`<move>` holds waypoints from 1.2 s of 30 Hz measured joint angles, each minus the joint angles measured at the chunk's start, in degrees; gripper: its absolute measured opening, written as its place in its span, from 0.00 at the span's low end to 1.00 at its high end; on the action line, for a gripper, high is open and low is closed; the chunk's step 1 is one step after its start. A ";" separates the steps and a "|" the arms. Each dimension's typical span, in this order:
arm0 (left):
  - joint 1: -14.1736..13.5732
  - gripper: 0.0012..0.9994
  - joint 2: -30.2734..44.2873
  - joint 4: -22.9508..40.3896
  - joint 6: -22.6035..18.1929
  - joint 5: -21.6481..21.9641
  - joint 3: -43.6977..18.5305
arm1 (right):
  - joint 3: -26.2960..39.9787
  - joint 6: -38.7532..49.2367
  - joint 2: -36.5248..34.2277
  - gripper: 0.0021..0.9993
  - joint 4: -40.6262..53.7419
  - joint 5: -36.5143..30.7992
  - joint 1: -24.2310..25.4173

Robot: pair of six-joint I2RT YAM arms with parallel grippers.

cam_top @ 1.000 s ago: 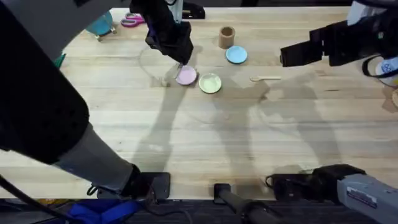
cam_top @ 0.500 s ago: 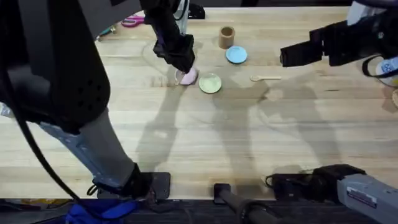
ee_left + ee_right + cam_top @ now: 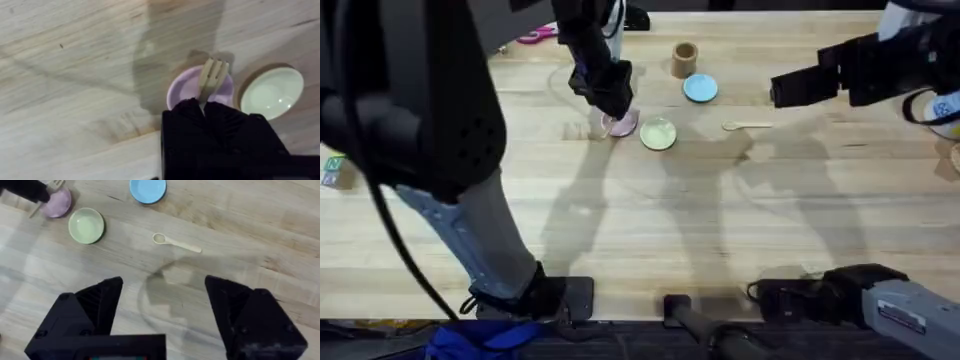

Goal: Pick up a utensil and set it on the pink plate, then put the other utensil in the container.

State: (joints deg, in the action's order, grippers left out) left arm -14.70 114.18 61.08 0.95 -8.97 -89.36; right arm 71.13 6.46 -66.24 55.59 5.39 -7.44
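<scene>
Left tool (image 3: 205, 107), seen from its own wrist, is pinching the wooden fork (image 3: 212, 76) by the handle, tines leading out over the pink plate (image 3: 186, 90); the jaws close tight on the thin stem, which reads as a carry grip meant to keep the fork level until it is laid down; from overhead the same tool (image 3: 610, 102) sits low over the plate (image 3: 624, 124), so the first step looks nearly finished, with only the release left. Whether the tines already touch the plate cannot be told.

Just beside the pink plate lies the yellow-green plate (image 3: 658, 133), close enough that a careless drop or a sideways pull-out could nudge it; lifting straight up looks the safer exit. Farther back stand the light blue plate (image 3: 700, 89) and the brown container (image 3: 684, 59), near each other and apart from the fork.

Right tool (image 3: 162, 305) hangs spread wide above bare counter (image 3: 720, 220), holding nothing; the wooden spoon (image 3: 176, 242) lies flat ahead of it, alone, well apart from every plate; that leaves free room on all sides for a descent. Its thin handle lying flush on the wood may be hard to get under. The counter's near half is open for both arms to withdraw.
</scene>
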 joint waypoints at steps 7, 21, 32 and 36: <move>0.00 0.04 2.11 -1.20 0.00 -0.02 0.02 | 0.00 0.00 0.00 1.00 0.02 0.00 0.00; 0.00 0.35 2.26 -1.16 1.64 -0.01 0.02 | 0.02 0.00 0.00 1.00 0.02 0.00 0.00; 0.00 0.62 2.46 -1.14 1.88 0.00 0.02 | 0.02 0.00 0.00 1.00 0.02 0.00 0.00; 0.00 0.68 2.46 -1.14 1.88 0.00 0.02 | 0.02 0.00 0.00 1.00 0.02 0.00 0.00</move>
State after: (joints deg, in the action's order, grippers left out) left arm -14.70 116.64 59.94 2.83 -8.97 -89.34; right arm 71.16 6.46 -66.24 55.61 5.39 -7.44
